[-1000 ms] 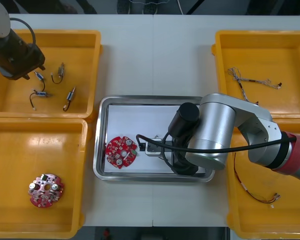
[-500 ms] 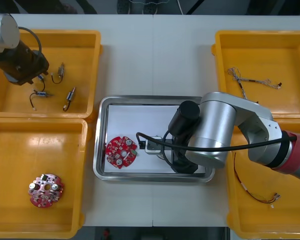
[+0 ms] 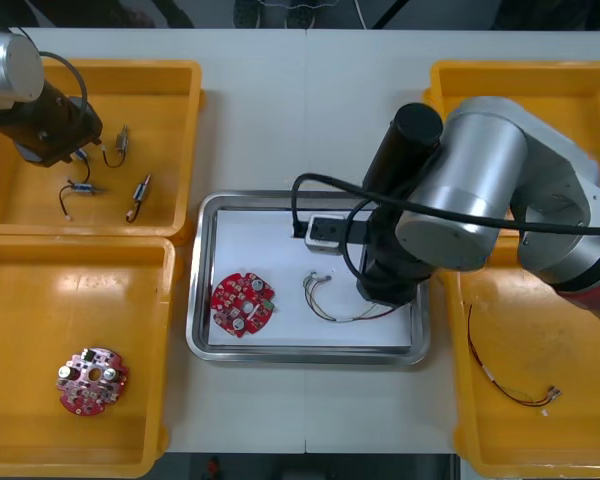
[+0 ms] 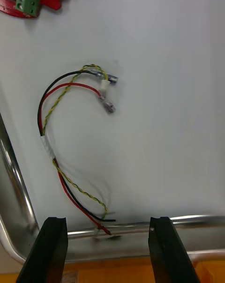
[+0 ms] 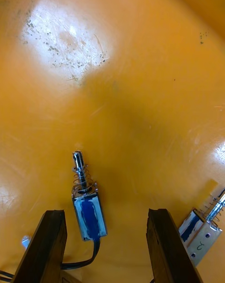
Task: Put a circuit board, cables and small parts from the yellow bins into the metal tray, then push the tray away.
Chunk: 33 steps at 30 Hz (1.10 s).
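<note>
The metal tray [image 3: 194,290], white inside, holds a round red circuit board [image 3: 242,303] and a red and yellow cable [image 3: 332,302]. My right gripper [image 4: 105,227] hangs open above the tray's rim [image 4: 187,219]. The cable [image 4: 70,137] lies loose beyond its fingertips, and one end reaches the rim between them. My left gripper [image 3: 68,148] is low inside the far left yellow bin [image 3: 185,120]. In the left wrist view it [image 5: 105,213] is open, with a small metal part [image 5: 86,203] with a blue body lying between the fingers, nearer one of them.
More small metal parts [image 3: 140,197] lie in the far left bin, one of them [image 5: 204,227] just outside a left finger. The near left bin holds another circuit board [image 3: 92,380]. Cables lie in the far right bin [image 3: 500,160] and near right bin [image 3: 515,385].
My right arm rose and swung toward the tray's far side, leaving the red and yellow cable lying in the tray. My left gripper shifted slightly right over the small parts.
</note>
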Tool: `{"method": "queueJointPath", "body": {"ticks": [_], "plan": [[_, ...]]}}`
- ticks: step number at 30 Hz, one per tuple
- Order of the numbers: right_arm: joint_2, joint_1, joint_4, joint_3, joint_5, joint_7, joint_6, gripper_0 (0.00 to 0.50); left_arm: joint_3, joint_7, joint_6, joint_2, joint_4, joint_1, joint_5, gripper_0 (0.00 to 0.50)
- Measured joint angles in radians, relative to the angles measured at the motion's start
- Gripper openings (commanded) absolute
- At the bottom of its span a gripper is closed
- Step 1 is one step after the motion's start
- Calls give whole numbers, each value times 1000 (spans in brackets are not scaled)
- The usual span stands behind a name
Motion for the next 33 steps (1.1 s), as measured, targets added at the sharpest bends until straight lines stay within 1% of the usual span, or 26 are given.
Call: {"method": "queueJointPath", "body": {"ticks": [10,17,20,21,23,24,27,33], "plan": [[8,0,-36,-201,-13,0,166,500,0,0,-12,-2,0,32,0,500],[9,-16,-50,-334,-10,-15,170,500,0,0,-17,-2,0,39,0,500],[9,-32,-50,-375,11,-23,173,500,0,0,-19,-2,0,39,0,500],[9,-37,-50,-383,23,-23,173,500,0,0,-21,-2,0,39,0,477],[7,-48,-50,-393,49,-23,173,500,0,0,-23,-2,0,39,0,46],[6,-51,-50,-395,60,-24,173,500,0,0,-24,-2,0,39,0,3],[-6,-56,-50,-396,92,-31,173,500,0,0,-33,-2,0,39,0,0],[-32,-56,-6,-454,95,-34,173,500,-10,0,-53,-3,0,39,1,0]]}}
